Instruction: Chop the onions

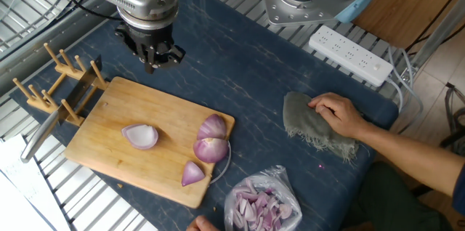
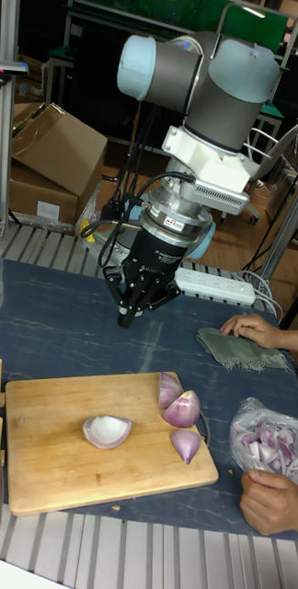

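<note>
onions (image 1: pixel 185 147): four pieces on cutting board (image 1: pixel 109 126) | jaws: empty, above mat

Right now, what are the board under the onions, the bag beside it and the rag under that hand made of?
The board looks like pale unfinished wood, with faint grain lines and a matte face. The bag appears to be thin clear plastic: glossy, crinkled, its purple contents showing through. The rag seems to be grey-green woven cloth, limp and frayed at the edge.

1. Glossy purple skins are shining on the onions (image 1: pixel 211 144), set on a matt, pale wooden cutting board (image 1: pixel 109 140).
2. A frayed grey-green cloth (image 1: pixel 312 126) is lying beside a crinkled clear plastic bag (image 1: pixel 261 203).
3. The black gripper (image 1: pixel 155 62) is showing a dull finish.
</note>
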